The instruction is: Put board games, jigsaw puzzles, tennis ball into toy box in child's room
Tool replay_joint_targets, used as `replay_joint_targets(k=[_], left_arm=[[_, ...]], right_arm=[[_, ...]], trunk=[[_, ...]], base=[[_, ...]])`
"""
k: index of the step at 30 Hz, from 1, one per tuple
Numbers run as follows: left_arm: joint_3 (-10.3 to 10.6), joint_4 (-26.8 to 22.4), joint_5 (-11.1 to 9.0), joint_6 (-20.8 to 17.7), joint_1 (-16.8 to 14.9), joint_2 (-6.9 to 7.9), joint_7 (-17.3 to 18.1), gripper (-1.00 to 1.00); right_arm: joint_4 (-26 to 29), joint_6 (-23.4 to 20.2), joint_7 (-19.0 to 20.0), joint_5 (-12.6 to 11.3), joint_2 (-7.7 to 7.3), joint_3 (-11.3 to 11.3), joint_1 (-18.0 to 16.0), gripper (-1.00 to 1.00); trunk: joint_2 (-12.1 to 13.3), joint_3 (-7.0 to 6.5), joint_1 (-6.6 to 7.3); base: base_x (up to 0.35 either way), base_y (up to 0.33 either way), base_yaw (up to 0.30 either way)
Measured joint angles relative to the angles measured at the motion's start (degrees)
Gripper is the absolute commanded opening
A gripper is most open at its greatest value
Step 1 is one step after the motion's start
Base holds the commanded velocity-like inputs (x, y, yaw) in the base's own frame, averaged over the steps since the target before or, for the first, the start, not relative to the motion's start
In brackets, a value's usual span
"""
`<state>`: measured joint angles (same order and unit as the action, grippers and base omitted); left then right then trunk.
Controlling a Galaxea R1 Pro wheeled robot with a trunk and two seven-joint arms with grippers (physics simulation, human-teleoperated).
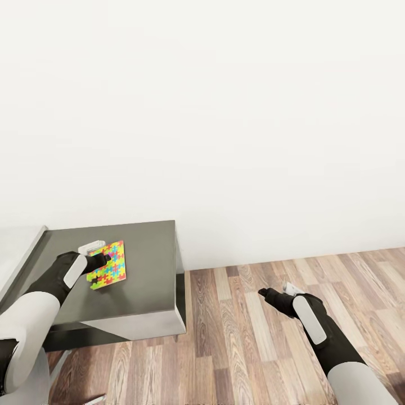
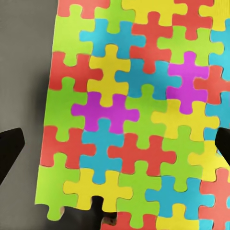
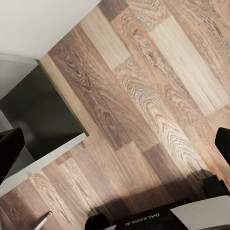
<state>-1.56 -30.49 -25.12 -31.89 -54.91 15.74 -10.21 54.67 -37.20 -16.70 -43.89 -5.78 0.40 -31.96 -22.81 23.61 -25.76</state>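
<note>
White wall fills the far side, and wood-plank floor [image 1: 270, 332] lies at the right. At the left stands a dark grey cabinet [image 1: 146, 264], and on its top lies one jigsaw puzzle [image 1: 111, 264], flat, near the middle of the top.

My left gripper [image 1: 97, 264] is at the puzzle's left edge. From the left wrist camera the puzzle [image 2: 139, 115] lies between my two finger tips, which stand wide apart at both sides, so I judge these jaws open and not yet closed on it. My right gripper [image 1: 264, 293] hangs over the floor with nothing in it; its fingers [image 3: 9, 151] are also wide apart.

Risk, as I judge it: the panel is thin and lies flat, so my fingers can slide over it or push it along the top instead of catching it. I do not see the toy box from this place.
</note>
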Motion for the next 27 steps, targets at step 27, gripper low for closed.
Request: replay_joint_targets(k=[27], left_arm=[[0.06, -1.33, -0.26, 0.01, -0.05, -0.08, -0.06, 1.0]], right_arm=[[0.16, 0.06, 0.0, 0.02, 0.0, 0.05, 0.0, 1.0]], trunk=[[-0.05, 1.51, 0.03]], base=[[0.0, 0.0, 0.0]])
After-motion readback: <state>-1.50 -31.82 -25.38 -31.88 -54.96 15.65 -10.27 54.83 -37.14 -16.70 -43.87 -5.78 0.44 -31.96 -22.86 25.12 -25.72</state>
